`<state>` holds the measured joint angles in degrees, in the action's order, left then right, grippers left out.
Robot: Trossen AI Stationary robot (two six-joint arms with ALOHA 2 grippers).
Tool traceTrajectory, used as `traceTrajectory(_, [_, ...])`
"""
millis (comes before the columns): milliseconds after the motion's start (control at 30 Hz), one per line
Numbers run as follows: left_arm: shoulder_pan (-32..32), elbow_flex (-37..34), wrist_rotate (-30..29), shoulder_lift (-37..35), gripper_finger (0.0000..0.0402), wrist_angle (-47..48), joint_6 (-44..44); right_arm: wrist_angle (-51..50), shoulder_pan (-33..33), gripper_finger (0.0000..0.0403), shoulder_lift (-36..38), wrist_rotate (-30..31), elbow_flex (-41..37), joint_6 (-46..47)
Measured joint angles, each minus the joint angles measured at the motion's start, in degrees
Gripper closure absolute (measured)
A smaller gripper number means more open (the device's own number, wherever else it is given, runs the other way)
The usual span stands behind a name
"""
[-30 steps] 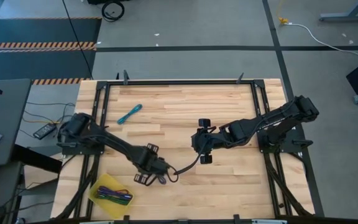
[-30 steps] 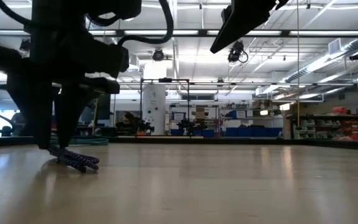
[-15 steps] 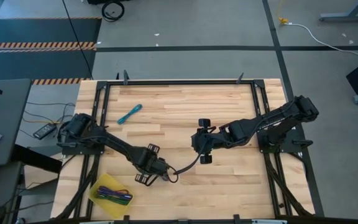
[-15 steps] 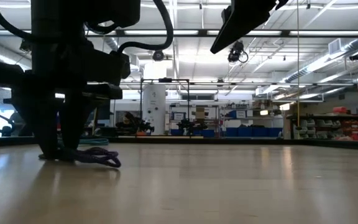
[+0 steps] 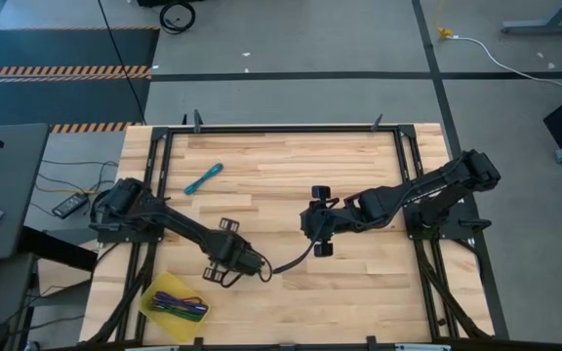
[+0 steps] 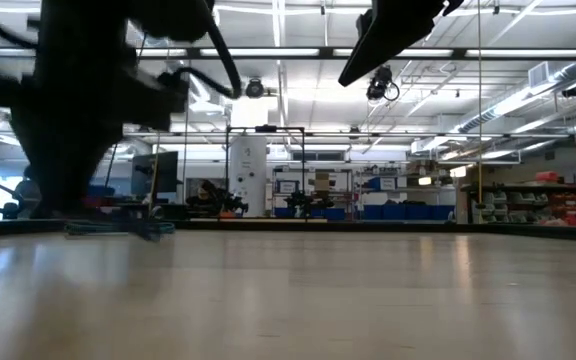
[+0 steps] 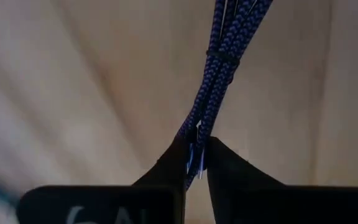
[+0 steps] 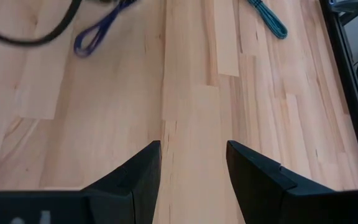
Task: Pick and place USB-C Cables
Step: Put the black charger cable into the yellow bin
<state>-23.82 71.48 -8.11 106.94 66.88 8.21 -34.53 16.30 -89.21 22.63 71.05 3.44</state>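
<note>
My left gripper (image 5: 228, 265) is at the near left of the table, shut on a blue-purple braided USB-C cable (image 7: 219, 68). The cable's looped end (image 8: 95, 34) also shows in the right wrist view. A teal cable (image 5: 203, 178) lies flat on the wood at the far left. A yellow tray (image 5: 154, 292) at the near left corner holds several folded cables (image 5: 183, 308). My right gripper (image 8: 193, 149) hangs open above the table's middle with nothing between its fingers. My left gripper pinches the folded blue-purple bundle near one end (image 7: 197, 134) between its two fingertips (image 7: 225, 162). The fingers point steeply down and lie roughly along the strands. A thin tie (image 7: 222, 57) binds the bundle farther out. I cannot tell whether the loop end touches the wood.
A black robot wire (image 5: 296, 258) curves across the wood from the right arm toward my left gripper. The table's black frame rails (image 5: 281, 128) run along its edges. Bare wood (image 5: 359, 292) lies between the two arms and toward the near right.
My left gripper has shut on the blue-purple cable, tipped about its wrist and shifted a little toward the table's left edge. In the low view the cable first slid and spread on the wood, and now no longer lies there. My right arm has kept still.
</note>
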Motion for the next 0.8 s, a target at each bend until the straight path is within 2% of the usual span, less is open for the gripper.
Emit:
traceTrajectory(133, [-2.38, 9.35, -0.34, -0.82, 0.0362, 14.41, 4.7, -0.42, 0.23, 0.0215, 0.0, -0.02, -0.02, 0.06])
traceTrajectory(300, [-8.37, 17.2, -2.22, -4.45, 0.0362, 18.81, 11.51, -2.27, 0.21, 0.0215, 0.0, -0.02, 0.0, 1.93])
traceTrajectory(433, [-14.19, 18.26, -1.48, -5.68, 0.0362, 23.15, 19.13, -2.9, 0.21, 0.0215, 0.0, -0.04, -0.01, 3.49])
traceTrajectory(533, [-18.65, 18.08, 0.32, -5.73, 0.0362, 23.01, 23.02, -2.69, 0.21, 0.0215, 0.0, 0.06, -0.01, 3.5])
traceTrajectory(800, [-29.76, 18.08, 0.51, -5.73, 0.0362, 23.14, 36.49, -2.42, 0.17, 0.0215, 0.0, 0.27, -0.02, 3.51])
